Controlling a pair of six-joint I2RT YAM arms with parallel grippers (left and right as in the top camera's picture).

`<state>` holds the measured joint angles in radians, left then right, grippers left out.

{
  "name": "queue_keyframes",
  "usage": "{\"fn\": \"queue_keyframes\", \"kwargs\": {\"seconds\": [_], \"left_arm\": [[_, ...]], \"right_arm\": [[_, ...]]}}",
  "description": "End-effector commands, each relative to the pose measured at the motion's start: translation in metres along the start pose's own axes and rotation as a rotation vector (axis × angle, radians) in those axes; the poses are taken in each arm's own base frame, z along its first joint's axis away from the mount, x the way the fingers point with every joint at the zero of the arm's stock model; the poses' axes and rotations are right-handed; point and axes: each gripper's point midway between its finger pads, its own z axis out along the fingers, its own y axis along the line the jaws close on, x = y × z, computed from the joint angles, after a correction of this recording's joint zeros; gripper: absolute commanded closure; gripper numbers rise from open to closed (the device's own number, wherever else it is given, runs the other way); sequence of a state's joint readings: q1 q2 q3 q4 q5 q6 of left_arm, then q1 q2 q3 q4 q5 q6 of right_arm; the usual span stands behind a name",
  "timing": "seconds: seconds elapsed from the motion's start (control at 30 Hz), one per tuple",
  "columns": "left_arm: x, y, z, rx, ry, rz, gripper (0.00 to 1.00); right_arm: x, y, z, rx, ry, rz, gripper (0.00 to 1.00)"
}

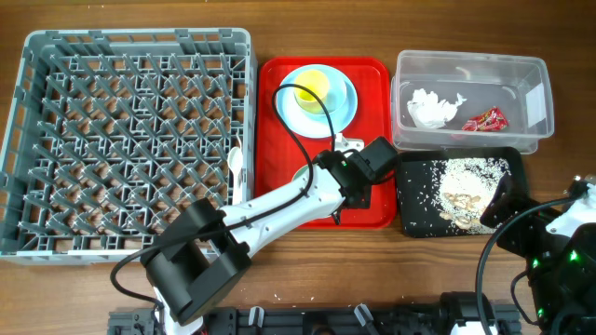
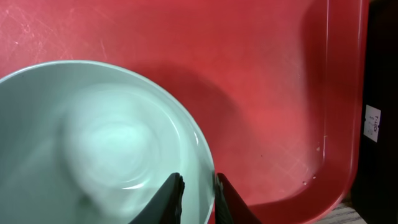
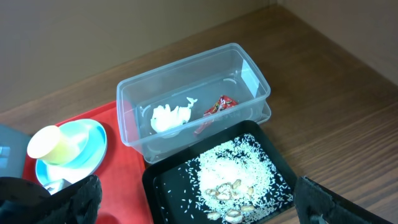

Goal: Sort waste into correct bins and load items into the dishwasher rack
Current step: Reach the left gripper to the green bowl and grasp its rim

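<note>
My left gripper (image 2: 198,194) is closing on the right rim of the pale blue-green bowl (image 2: 93,137), one finger inside and one outside, over the red serving tray (image 2: 261,74). In the overhead view my left arm hides the bowl. The light blue plate (image 1: 340,107) carries the yellow cup (image 1: 313,87) at the tray's far end. The clear tub (image 1: 470,63) holds the white napkin (image 1: 433,108) and the red wrapper (image 1: 485,119). The black tray (image 1: 414,209) holds the rice scraps (image 1: 461,181). My right gripper (image 3: 199,208) is open and empty above the black tray's right edge.
The grey dishwasher rack (image 1: 130,140) fills the left side, with a white spoon (image 1: 237,164) at its right edge. A small white bracket sits on my left wrist. Bare wooden table lies right of the tub.
</note>
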<state>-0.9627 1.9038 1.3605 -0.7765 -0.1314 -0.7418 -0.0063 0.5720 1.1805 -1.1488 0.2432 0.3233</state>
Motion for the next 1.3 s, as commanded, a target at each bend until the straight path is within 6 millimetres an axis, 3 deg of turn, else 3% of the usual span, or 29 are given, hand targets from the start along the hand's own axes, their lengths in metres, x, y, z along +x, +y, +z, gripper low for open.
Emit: {"fn": "queue_keyframes", "kwargs": {"seconds": [0.0, 0.43, 0.47, 0.83, 0.9, 0.93, 0.97, 1.03, 1.27], "left_arm": [[0.007, -0.004, 0.003, -0.018, -0.007, 0.041, 0.82], [0.021, 0.014, 0.017, -0.086, -0.014, 0.052, 0.89], [0.021, 0.014, 0.017, -0.088, -0.014, 0.053, 0.96], [0.023, 0.012, 0.016, -0.107, -0.032, 0.134, 0.96], [0.024, 0.011, 0.016, -0.105, -0.033, 0.134, 0.94], [0.025, 0.010, 0.017, -0.102, -0.024, 0.134, 0.83], [0.026, 0.010, 0.017, -0.102, -0.020, 0.135, 0.79], [0.028, 0.013, 0.018, -0.112, -0.012, 0.137, 0.83], [0.029, 0.014, 0.021, -0.119, -0.005, 0.139, 0.82]], "right_arm": [[0.000, 0.001, 0.000, -0.006, 0.000, -0.007, 0.00], [0.000, 0.001, 0.000, -0.006, 0.000, -0.006, 0.00], [0.000, 0.001, 0.000, -0.006, 0.000, -0.006, 0.00], [0.000, 0.001, 0.000, -0.006, 0.000, -0.007, 0.00], [0.000, 0.001, 0.000, -0.006, 0.000, -0.006, 0.00], [0.000, 0.001, 0.000, -0.006, 0.000, -0.006, 0.00], [0.000, 0.001, 0.000, -0.006, 0.000, -0.006, 0.00], [0.000, 0.001, 0.000, -0.006, 0.000, -0.006, 0.00], [0.000, 0.001, 0.000, -0.006, 0.000, -0.007, 0.00]]}}
